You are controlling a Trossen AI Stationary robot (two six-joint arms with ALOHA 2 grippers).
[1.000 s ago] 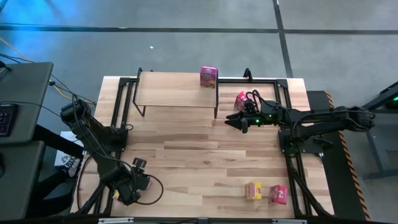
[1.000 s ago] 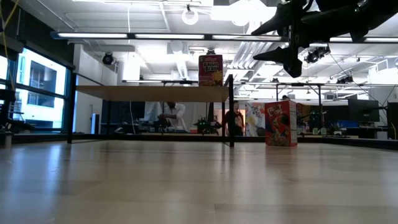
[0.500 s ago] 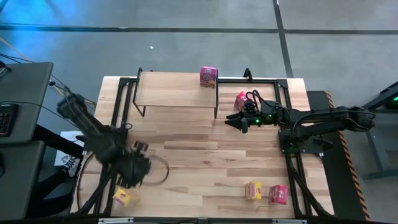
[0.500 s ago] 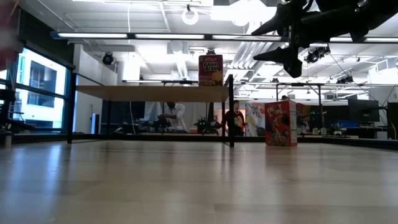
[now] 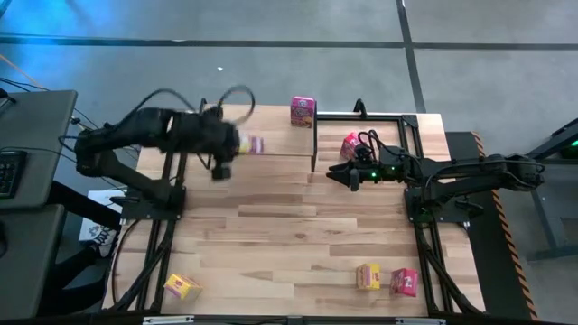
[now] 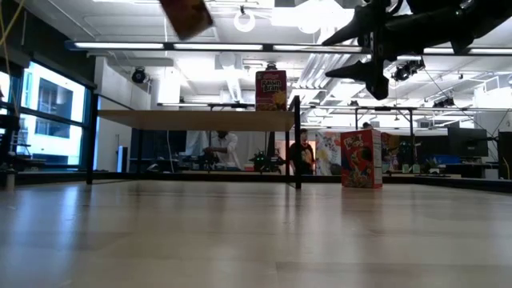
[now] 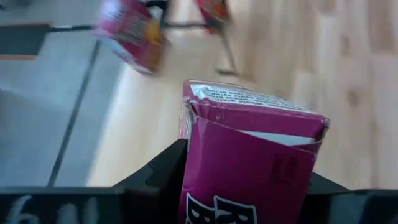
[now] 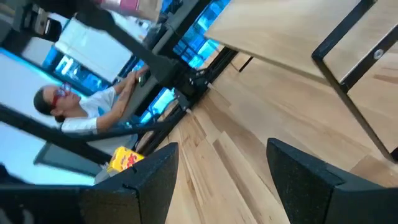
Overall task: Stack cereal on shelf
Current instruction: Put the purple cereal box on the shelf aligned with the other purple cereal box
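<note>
My left gripper (image 5: 240, 144) is over the shelf's plank (image 5: 262, 134), shut on a pink cereal box (image 7: 249, 155) that also shows high in the low view (image 6: 186, 16). Another pink box (image 5: 302, 112) stands on the shelf's right end. A red-pink box (image 5: 350, 144) stands on the table to the right of the shelf. A yellow box (image 5: 368, 276) and a pink box (image 5: 404, 282) sit near the near right edge, and a yellow box (image 5: 181, 288) lies at the near left corner. My right gripper (image 5: 332, 173) hangs open above the table, right of the shelf, touching nothing. My left gripper pinches the pink box between its two fingers, one finger (image 7: 163, 169) on each of two opposite sides (image 7: 194, 163). The box's flapped end (image 7: 249, 99) sticks out beyond the fingers. The arm reaches in from the table's left. The box is lifted clear above the shelf.
The shelf's black metal legs (image 5: 313, 153) and a black frame (image 5: 411, 135) run around the table's edges. A person (image 8: 68, 109) sits beyond the table's left side. Bare wooden tabletop (image 5: 289, 235) lies between the shelf and the near boxes.
My left arm has risen from the near left corner and swung fast toward the far edge, carrying the pink box up over the shelf. The yellow box stays at the near left corner. The right arm has kept still.
</note>
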